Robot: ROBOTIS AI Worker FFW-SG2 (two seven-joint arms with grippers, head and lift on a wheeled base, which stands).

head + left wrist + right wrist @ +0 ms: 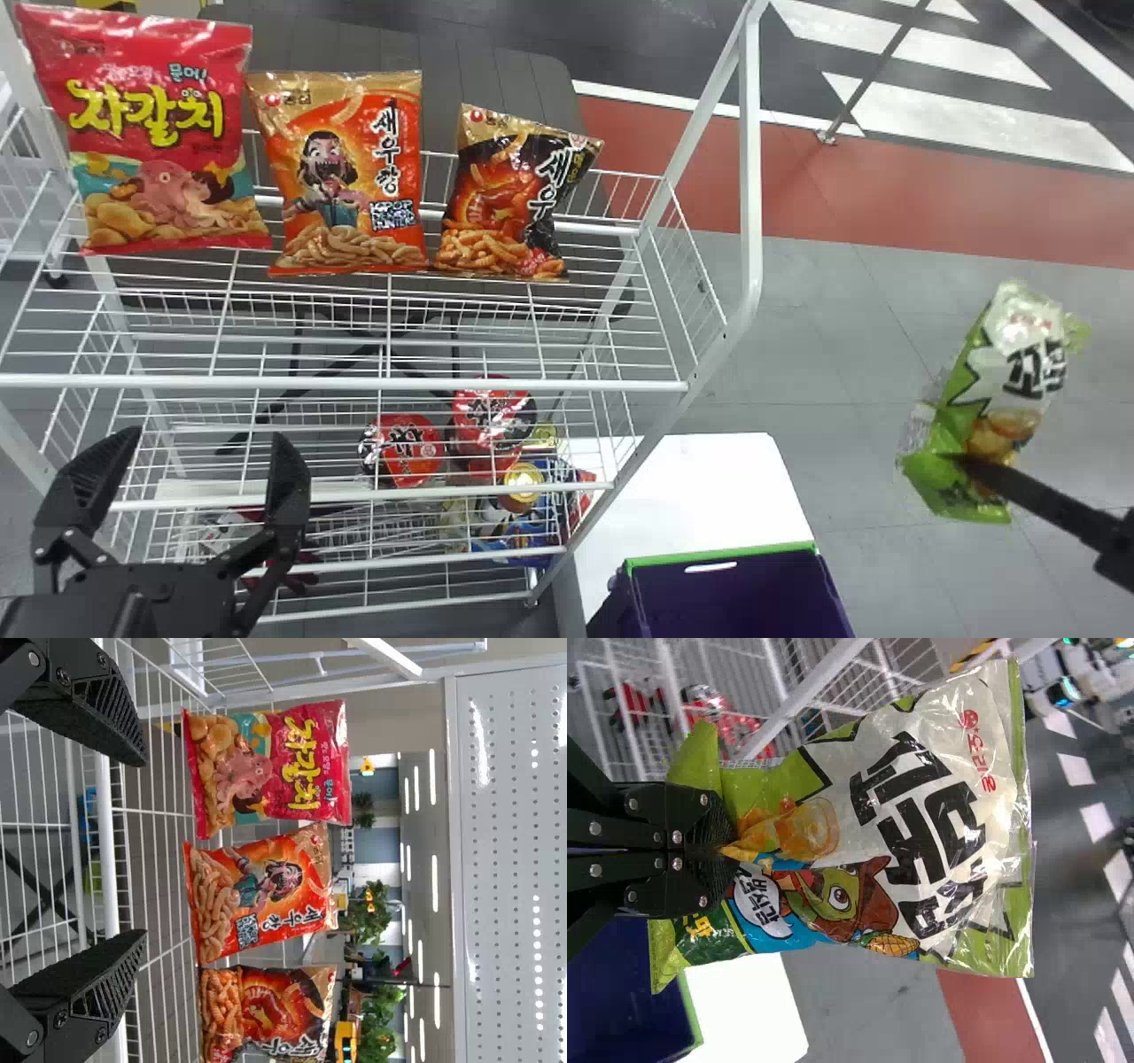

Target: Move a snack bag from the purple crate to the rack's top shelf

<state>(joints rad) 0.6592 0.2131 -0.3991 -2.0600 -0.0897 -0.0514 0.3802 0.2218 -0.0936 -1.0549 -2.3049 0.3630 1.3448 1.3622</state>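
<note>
Out of the purple crate (673, 558), the green bag (983, 416) hung at three o'clock from the rack (354, 383), pinched tight by the right gripper (726, 850). Shelving it remained. The left gripper (205, 434) gaped empty.

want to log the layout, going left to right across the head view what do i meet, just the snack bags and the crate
Red snack bag, orange snack bag, black-and-orange snack bag, purple crate, green-and-white snack bag in the right end effector.

L gripper (205, 434) jaws wide apart nr wire shelf (107, 842) w/ red bag (306, 762), orange bag (283, 895) & blk/orange bag (276, 1003).
</note>
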